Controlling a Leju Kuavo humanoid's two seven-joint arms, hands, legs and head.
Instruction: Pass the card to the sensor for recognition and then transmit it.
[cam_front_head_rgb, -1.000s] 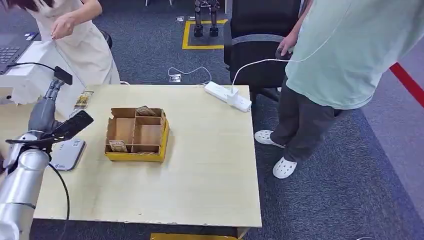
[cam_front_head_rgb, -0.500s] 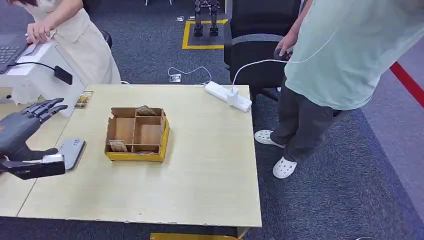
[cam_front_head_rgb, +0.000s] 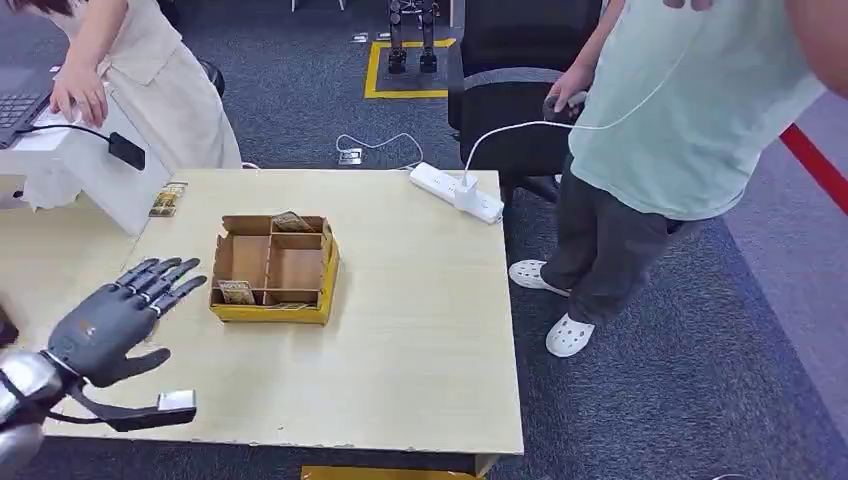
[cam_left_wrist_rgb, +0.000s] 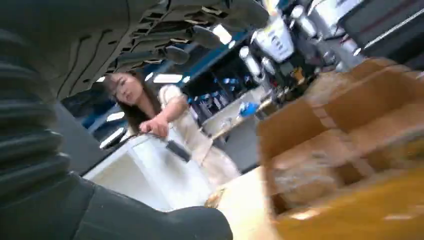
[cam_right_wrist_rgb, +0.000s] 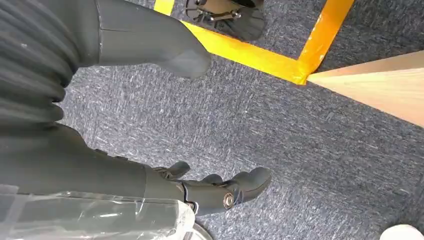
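A cardboard box (cam_front_head_rgb: 272, 268) with a yellow base and several compartments stands on the wooden table (cam_front_head_rgb: 420, 330). One card (cam_front_head_rgb: 291, 221) lies in its far compartment and another card (cam_front_head_rgb: 236, 291) in its near left one. A third card (cam_front_head_rgb: 167, 198) lies on the table by the white case. My left hand (cam_front_head_rgb: 120, 318) hovers open just left of the box, fingers spread toward it, holding nothing. The left wrist view has the box (cam_left_wrist_rgb: 350, 135) close ahead. My right hand (cam_right_wrist_rgb: 165, 125) hangs over the carpet, fingers loosely apart, empty.
A white case (cam_front_head_rgb: 75, 170) with a small black device (cam_front_head_rgb: 126, 150) on a cable stands at the table's back left, where a person's hand (cam_front_head_rgb: 80, 98) rests. Another person (cam_front_head_rgb: 680, 130) stands right of the table. A power strip (cam_front_head_rgb: 455, 192) lies at the far edge.
My left hand has moved right and nearer, from the table's left edge to beside the box. It now covers the flat grey device that lay there. The person's hand has dropped onto the white case.
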